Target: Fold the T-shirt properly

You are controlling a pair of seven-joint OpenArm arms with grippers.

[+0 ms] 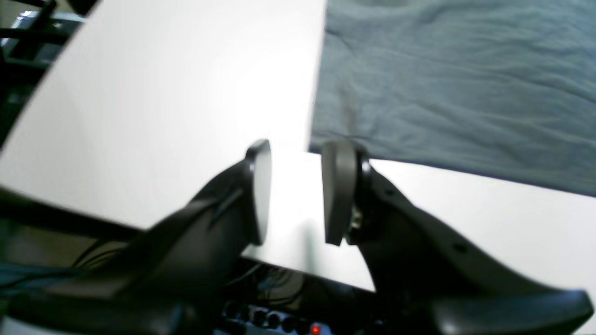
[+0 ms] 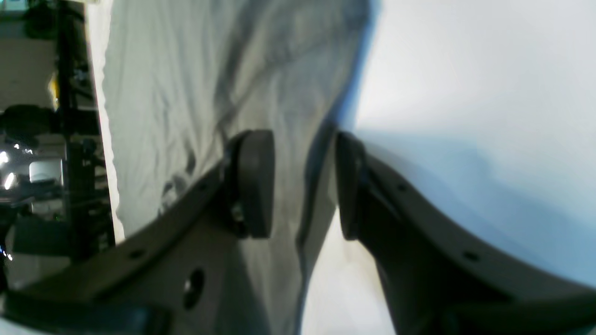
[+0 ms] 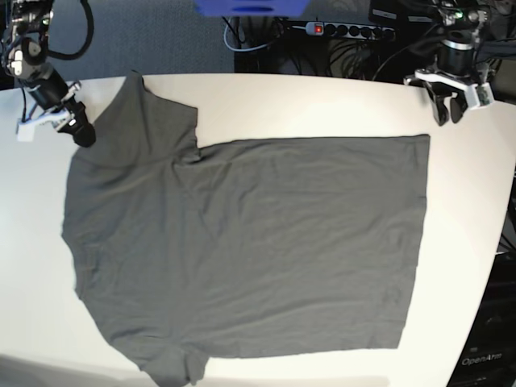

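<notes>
The dark grey T-shirt lies spread flat on the white table, hem toward the right in the base view and one sleeve at the back left. My left gripper hovers just beyond the shirt's back right hem corner. In the left wrist view it is open over bare table, the shirt corner showing just beyond its right finger. My right gripper sits at the shirt's shoulder edge. In the right wrist view it stands open, with the shirt edge running under the gap.
A power strip and cables lie behind the table's far edge, with a blue object beside them. The table's curved right edge drops off to dark equipment. Dark stands and gear show past the table in the right wrist view.
</notes>
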